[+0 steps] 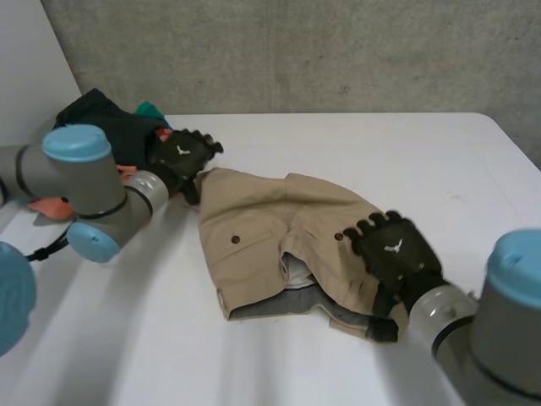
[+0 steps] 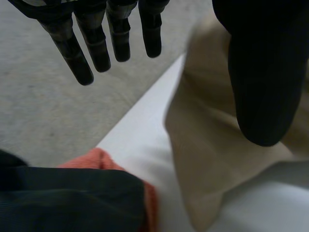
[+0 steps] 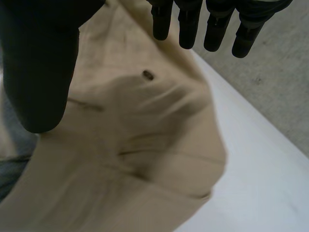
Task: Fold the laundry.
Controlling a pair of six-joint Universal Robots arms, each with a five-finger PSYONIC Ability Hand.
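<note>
Right, starting at the upper left of my head view: a heap of laundry sits at the far left corner of the white table. A dark garment lies on top, with a bit of teal cloth behind it and orange cloth poking out beneath. The left arm comes in from the left edge. The left hand sits just right of that heap, at the upper left corner of the tan garment. From the left wrist camera I see its fingers straight and spread, well apart from the thumb, which hangs over the tan edge; it pinches nothing. The dark garment and orange cloth lie near it, across a strip of table. The tan garment lies rumpled across the centre of the frame, with dark buttons showing and grey lining exposed along its lower edge. Toward the lower right, the right hand moves palm-down above the garment's right part. Its wrist camera shows straight fingers held away from the thumb, above the tan cloth, gripping nothing.
</note>
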